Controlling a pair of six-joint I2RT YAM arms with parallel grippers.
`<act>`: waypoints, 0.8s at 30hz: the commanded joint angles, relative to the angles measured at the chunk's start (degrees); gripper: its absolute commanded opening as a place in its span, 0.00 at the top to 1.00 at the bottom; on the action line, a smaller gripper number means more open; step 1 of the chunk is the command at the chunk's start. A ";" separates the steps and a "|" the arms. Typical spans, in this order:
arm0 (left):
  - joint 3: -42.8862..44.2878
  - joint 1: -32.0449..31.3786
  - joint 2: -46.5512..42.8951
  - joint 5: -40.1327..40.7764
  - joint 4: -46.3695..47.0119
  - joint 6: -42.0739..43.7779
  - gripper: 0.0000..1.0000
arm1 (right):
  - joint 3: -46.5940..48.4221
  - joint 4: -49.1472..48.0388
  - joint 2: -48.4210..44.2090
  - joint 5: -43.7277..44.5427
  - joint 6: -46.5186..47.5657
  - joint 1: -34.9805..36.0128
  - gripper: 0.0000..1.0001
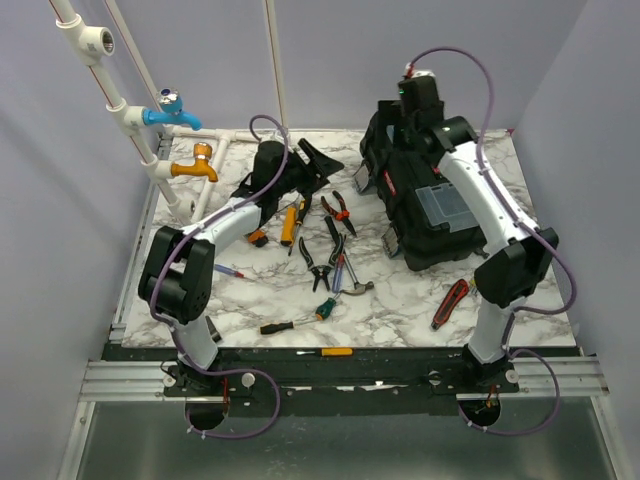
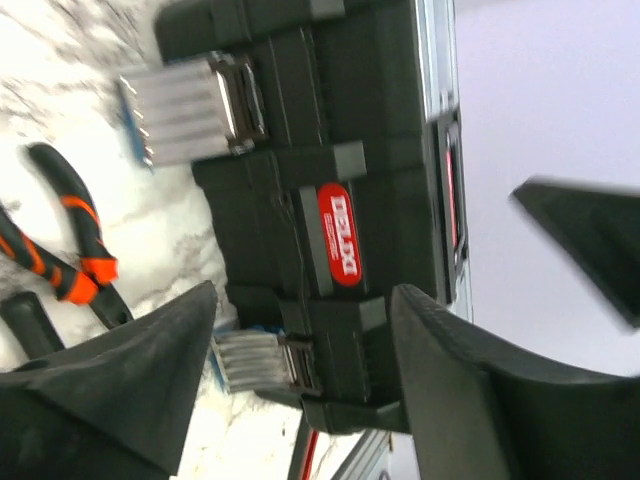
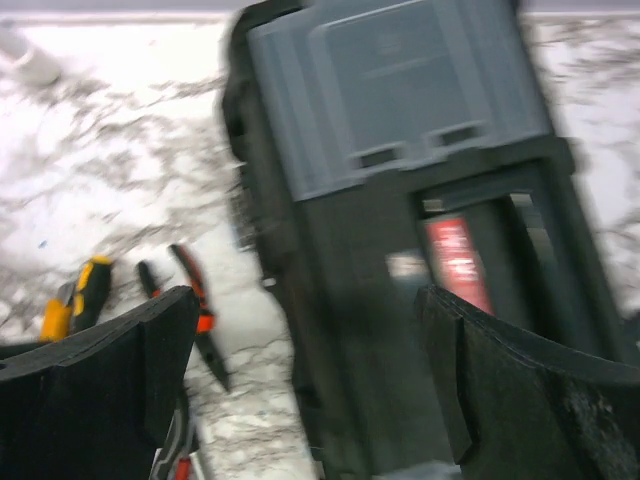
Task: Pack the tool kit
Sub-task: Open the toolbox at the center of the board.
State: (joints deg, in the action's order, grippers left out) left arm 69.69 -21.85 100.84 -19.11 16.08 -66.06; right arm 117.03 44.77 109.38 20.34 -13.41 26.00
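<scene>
Holds both pincers spread wide and empty, left gripper facing the front of the black toolbox at back right of the marble table, right gripper over its lid, seemingly to open it; leaves pliers, hammer and screwdriver loose mid-table.

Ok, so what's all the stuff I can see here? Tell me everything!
toolbox: one, black, back right of table
red pliers: one, red-black, middle
dark pliers: one, black, middle
hammer: one, small, middle
orange screwdriver: one, left of middle
green screwdriver: one, front middle
yellow screwdriver: one, front edge
red-black tool: one, front right, kind unclear
blue tap: one, back left
orange tap: one, below blue
pipes: white, back left
table: one, white marble
left pincer: black, open
right pincer: black, open
</scene>
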 commanded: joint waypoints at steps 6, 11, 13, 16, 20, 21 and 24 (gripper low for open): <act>-6.60 -4.63 -7.84 0.96 -1.30 5.71 0.12 | -3.38 4.52 -3.31 -0.47 2.50 -14.79 0.05; -11.73 -5.86 -13.28 2.02 -3.11 9.07 0.11 | -4.40 5.61 0.05 -0.90 3.46 -20.33 0.08; -13.70 -6.18 -14.35 1.41 -2.77 9.61 0.12 | -5.20 5.34 1.47 -5.42 3.44 -22.44 0.08; -15.85 -6.28 -15.14 0.20 -2.87 10.01 0.12 | -7.20 4.21 2.16 -15.05 3.38 -24.50 0.08; -18.23 -6.27 -16.97 0.16 -4.46 11.94 0.12 | -11.35 0.81 0.61 -19.09 2.96 -25.00 0.08; -19.07 -6.28 -17.56 0.17 -4.43 12.30 0.12 | -12.04 0.71 0.47 -19.19 2.81 -25.22 0.08; -21.94 -6.37 -19.60 0.16 -3.52 12.45 0.12 | -13.80 1.28 0.57 -18.87 2.38 -25.58 0.14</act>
State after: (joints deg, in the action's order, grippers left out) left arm 50.83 -27.99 85.56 -18.61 12.71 -55.90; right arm 106.94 43.27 109.30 4.01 -11.97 1.02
